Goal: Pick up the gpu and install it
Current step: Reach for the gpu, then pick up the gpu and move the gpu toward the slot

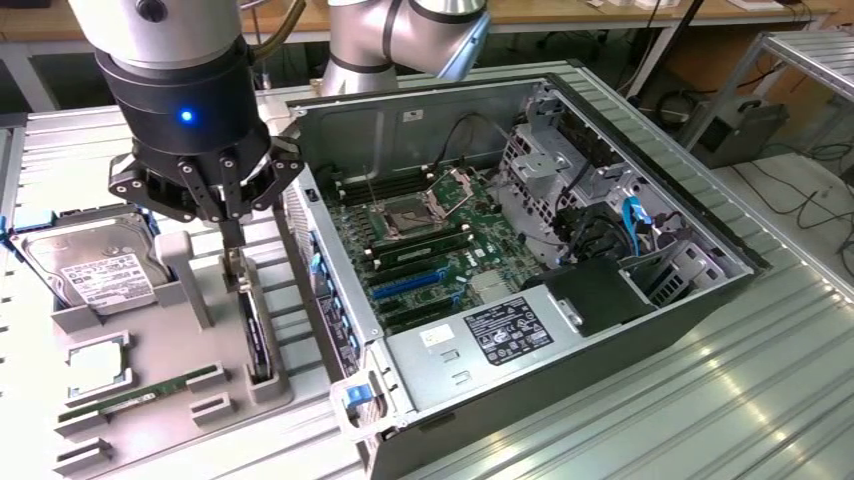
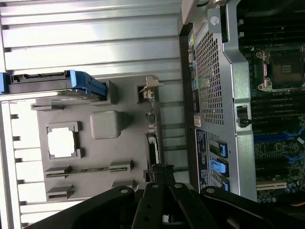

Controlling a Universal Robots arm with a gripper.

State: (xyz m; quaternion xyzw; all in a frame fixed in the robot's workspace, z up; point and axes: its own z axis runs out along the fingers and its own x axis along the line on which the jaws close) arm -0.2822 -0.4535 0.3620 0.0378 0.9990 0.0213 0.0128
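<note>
Grey tray (image 1: 160, 330) sits at the exterior view's left, with a hard drive (image 1: 94, 265) standing at its far corner. Your arm hangs straight down over the tray, wrist vertical. Your gripper (image 1: 232, 238) has its fingers drawn tight together, empty and above the gpu (image 1: 254, 335), which stands on edge in its tray slot. The open computer case (image 1: 561, 400) lies just beside it on the exterior view's right.
</note>
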